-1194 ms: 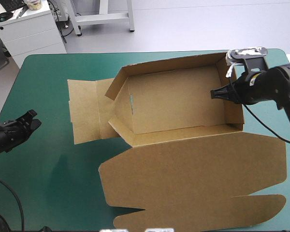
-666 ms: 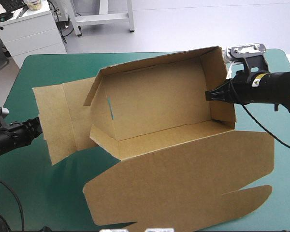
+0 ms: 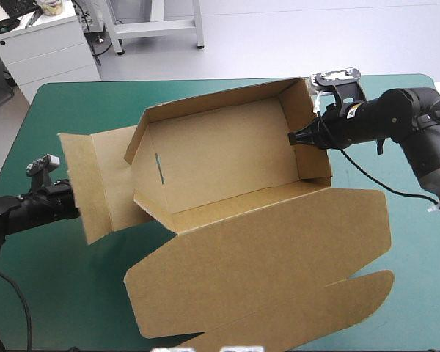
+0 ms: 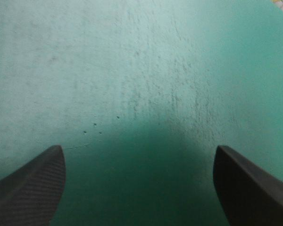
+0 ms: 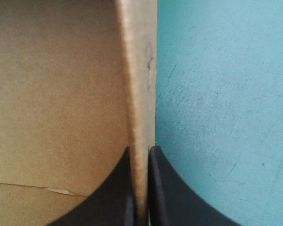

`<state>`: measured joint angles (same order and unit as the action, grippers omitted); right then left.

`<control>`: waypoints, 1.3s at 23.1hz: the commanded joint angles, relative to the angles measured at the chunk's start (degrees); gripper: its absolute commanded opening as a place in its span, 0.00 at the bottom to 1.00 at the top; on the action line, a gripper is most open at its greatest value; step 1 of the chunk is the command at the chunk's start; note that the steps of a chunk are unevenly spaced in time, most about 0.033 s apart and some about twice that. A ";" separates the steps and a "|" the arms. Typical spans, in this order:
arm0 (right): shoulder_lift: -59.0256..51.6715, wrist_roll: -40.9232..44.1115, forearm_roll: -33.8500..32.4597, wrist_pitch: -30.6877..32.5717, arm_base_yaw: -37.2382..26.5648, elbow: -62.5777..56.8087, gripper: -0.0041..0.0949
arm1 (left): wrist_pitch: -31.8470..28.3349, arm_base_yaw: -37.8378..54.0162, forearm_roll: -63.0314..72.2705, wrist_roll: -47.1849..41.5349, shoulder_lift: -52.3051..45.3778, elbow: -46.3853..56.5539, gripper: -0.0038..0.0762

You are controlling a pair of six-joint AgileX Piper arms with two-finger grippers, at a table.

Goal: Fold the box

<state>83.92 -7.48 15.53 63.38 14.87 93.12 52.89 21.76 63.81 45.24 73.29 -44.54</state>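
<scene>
Table cover [image 3: 73,110], teal-green, shows on every side of the brown box [image 3: 227,158], which sits across the middle of the table as an open tray with its walls raised. Its lid [image 3: 264,253] lies flat toward the near edge. You cannot see the lid's nearest tab whole, because the high view cuts it off. A left flap [image 3: 95,183] lies spread out toward the table's left side.

Your right gripper [image 5: 141,149] is clamped on the tray's right end wall [image 3: 313,139]. The black fingers are all but closed, with the upper edge of the board pinched between them.

Your left gripper [image 4: 137,150] is low over the cover at the left side, jaws spread wide and holding nothing. Its own view shows only bare teal-green cover ahead. From above, its tips are hidden under the flap's left edge, and you cannot tell whether they touch it.

A thin slit [image 3: 159,166] shows in the tray floor near the left end.
</scene>
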 commanded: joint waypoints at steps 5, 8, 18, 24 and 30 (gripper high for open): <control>0.09 -0.10 2.59 -6.56 0.08 2.02 0.02 | 8.40 -3.57 9.12 4.70 -1.37 -1.33 0.81; 1.02 -0.10 2.99 -7.08 0.08 2.02 0.02 | 15.69 -3.57 17.17 10.17 -1.37 -1.33 0.81; 2.04 2.92 -0.41 -7.43 0.08 2.02 0.02 | 21.12 -3.86 22.38 10.38 -1.37 -7.36 0.81; 2.04 3.62 -2.17 -7.80 0.08 2.02 0.02 | 21.12 -10.72 23.20 9.75 -1.58 -8.20 0.81; 2.04 5.11 -1.73 -7.94 0.76 1.79 0.02 | 21.12 -15.95 25.14 9.62 -2.05 -12.00 0.81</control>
<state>88.26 -3.64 11.76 58.81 14.93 93.12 68.37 7.47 83.71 55.31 73.00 -53.94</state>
